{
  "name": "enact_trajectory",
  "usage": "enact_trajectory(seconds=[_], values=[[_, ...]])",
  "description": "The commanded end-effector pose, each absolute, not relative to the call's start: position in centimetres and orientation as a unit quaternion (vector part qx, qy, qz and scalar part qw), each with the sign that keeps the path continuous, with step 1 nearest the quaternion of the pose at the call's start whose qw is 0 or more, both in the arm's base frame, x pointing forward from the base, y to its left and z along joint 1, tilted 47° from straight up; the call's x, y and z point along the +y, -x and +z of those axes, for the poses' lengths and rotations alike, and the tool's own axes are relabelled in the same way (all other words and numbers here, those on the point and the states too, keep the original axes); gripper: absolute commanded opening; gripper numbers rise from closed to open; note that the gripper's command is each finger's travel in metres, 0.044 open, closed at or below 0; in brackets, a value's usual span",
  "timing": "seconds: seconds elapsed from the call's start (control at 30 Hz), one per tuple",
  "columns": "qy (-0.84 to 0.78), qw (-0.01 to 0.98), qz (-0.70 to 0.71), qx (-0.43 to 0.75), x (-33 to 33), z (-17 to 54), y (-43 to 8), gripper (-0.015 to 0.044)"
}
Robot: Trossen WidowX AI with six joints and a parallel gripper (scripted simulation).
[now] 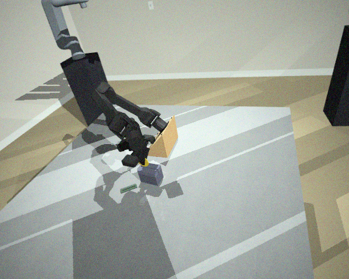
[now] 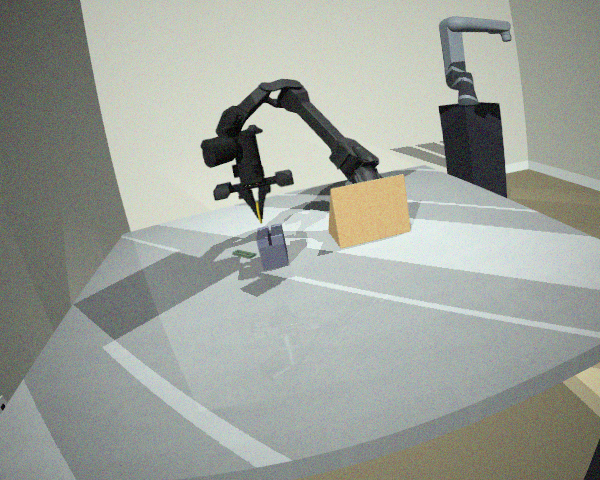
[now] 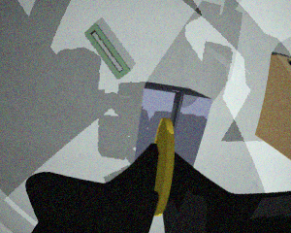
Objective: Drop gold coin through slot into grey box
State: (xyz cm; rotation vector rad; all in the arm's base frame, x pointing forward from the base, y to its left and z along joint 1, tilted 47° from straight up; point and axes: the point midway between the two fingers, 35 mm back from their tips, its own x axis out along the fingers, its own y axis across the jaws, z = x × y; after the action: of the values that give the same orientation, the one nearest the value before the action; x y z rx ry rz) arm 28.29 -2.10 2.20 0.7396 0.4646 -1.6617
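1. The dark-green holder (image 1: 128,188) lies flat on the grey table (image 1: 228,195), toward the table's left edge as the top view shows it and somewhat nearer the far edge than the near one. It carries nothing in its groove; the wrist view shows the holder (image 3: 109,50) as a pale green frame with a light strip in the middle.

2. Just beside the holder, to its right, stands the grey box (image 1: 150,174). The two do not touch. In the exterior view the box (image 2: 272,246) shows a dark narrow slot (image 2: 271,238) cut in its lid.

3. Above the box hangs the gripper (image 1: 141,161), pointing downward. Its fingers are pressed together on the gold coin (image 2: 260,211), which sits edge-on between them, its lower part sticking out under the fingertips.

4. In the exterior view the coin's lower edge is above the lid and apart from it; a gap remains. In the wrist view the coin (image 3: 164,163) lies nearly in one line with the slot (image 3: 177,105).

5. Farther right, toward the far edge of the table, stands an orange wedge-shaped block (image 1: 166,139), well apart from the box. The arm's base is behind this block.
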Motion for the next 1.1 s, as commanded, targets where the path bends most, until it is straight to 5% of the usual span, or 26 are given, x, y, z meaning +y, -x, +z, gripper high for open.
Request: enact_trajectory(seconds=[0.0, 1.07], values=[[-0.318, 0.59, -0.715, 0.2, -1.52, 1.6, -27.52, 0.0], [-0.315, 0.592, -0.715, 0.199, -1.24, 1.3, -27.15, 0.0]])
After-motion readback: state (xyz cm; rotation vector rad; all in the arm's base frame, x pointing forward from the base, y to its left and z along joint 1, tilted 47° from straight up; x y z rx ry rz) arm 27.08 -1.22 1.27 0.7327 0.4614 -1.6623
